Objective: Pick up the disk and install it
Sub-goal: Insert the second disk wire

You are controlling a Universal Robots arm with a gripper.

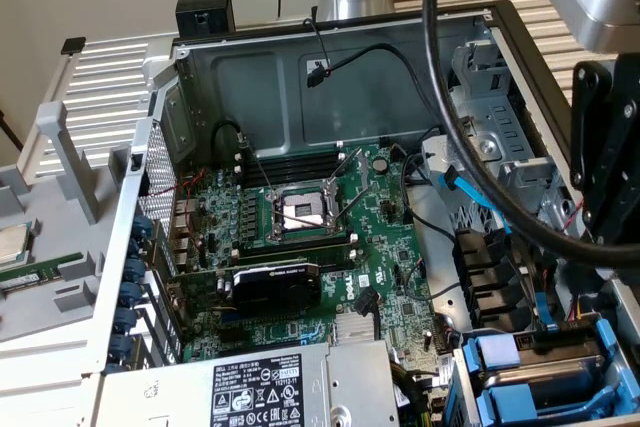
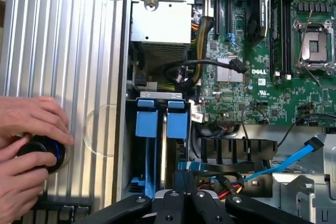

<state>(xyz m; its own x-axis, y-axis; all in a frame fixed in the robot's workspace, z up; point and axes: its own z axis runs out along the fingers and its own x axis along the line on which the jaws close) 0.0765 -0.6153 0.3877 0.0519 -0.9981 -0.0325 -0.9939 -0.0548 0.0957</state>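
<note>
My gripper (image 2: 184,184) hangs shut over the drive bay at one corner of the open computer case (image 1: 330,37). Its black fingers are pressed together and I see nothing between them. Just beyond the fingertips, two blue-railed drive trays (image 2: 157,121) stand on edge side by side in the bay. Their faces are hidden, so I cannot tell which one is the disk. In the exterior view the gripper (image 1: 608,232) hangs at the right edge, above the same blue trays (image 1: 540,377).
A person's hands (image 2: 29,145) rest on a round black knob (image 2: 42,153) on the ribbed metal table beside the case. Inside the case lie the motherboard (image 1: 300,217), a power supply (image 2: 160,22), loose black cables and a blue data cable (image 2: 294,163). A small silver chip (image 1: 10,242) sits on the table.
</note>
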